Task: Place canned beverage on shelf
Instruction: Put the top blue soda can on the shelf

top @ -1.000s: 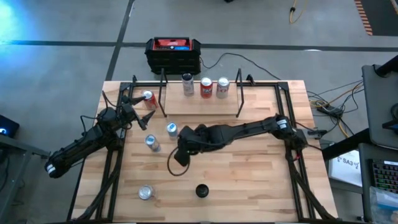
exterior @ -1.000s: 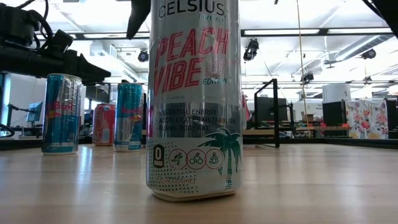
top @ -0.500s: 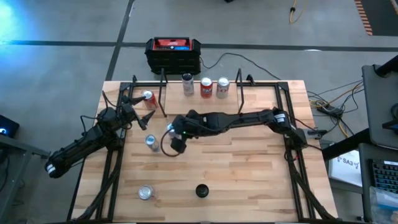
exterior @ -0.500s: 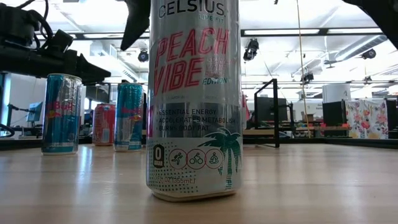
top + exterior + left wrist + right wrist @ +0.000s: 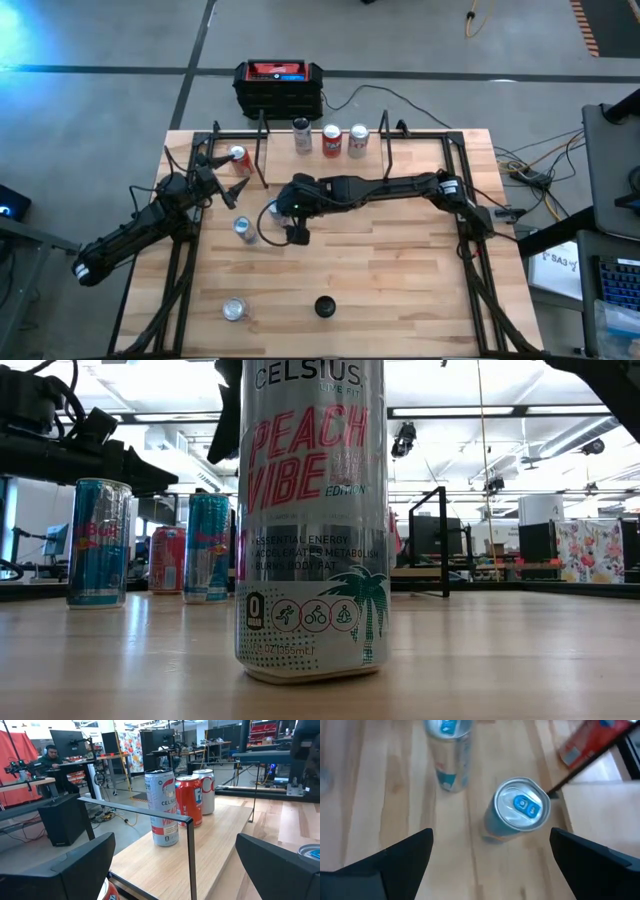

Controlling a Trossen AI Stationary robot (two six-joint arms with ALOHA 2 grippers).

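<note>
The shelf [image 5: 320, 168] stands at the table's far middle, with three cans [image 5: 332, 140] upright on its plank [image 5: 220, 835]. Two blue cans stand on the table left of centre. My right gripper [image 5: 287, 210] hangs open, slanting down, just right of the nearer-to-shelf blue can [image 5: 274, 208]. In the right wrist view that can [image 5: 520, 810] shows ahead of the spread fingers, untouched. The second blue can [image 5: 447, 750] stands beyond it. A red can [image 5: 238, 157] stands by the shelf's left upright. My left gripper [image 5: 228, 178] waits open beside it, level, facing the shelf.
A tall Celsius can [image 5: 310, 520] stands near the front edge at mid-table, with a silver can [image 5: 234, 308] to its left. A black-and-red box [image 5: 279, 85] sits on the floor behind the table. Black frame rods [image 5: 190, 250] run along both table sides.
My right gripper has swung from mid-table toward the far edge and the blue can near the shelf, and it has rolled about its own axis. Its fingers have stayed spread. The cans have not moved.
</note>
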